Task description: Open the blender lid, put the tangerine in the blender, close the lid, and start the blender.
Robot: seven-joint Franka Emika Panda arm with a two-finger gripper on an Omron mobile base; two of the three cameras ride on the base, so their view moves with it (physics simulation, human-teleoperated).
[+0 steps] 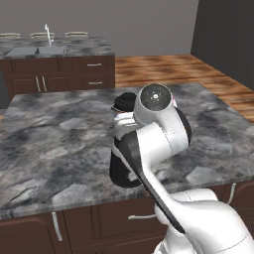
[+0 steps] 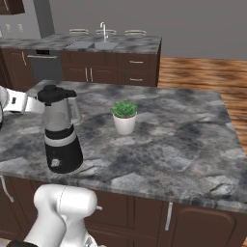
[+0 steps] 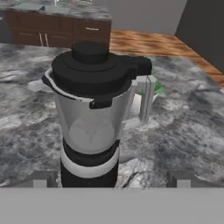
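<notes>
Squarely before end effector [image 3: 111, 178]: blender [image 3: 92, 118].

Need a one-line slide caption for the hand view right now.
Open gripper facing the blender on the grey counter, black lid seated on the jar.

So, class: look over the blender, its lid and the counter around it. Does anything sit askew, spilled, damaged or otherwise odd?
Nothing stands out. The blender stands upright on the counter, and the blender lid sits level on the jar. The potted plant is upright, with nothing spilled around it. The gripper is open, facing the blender's jar.
</notes>
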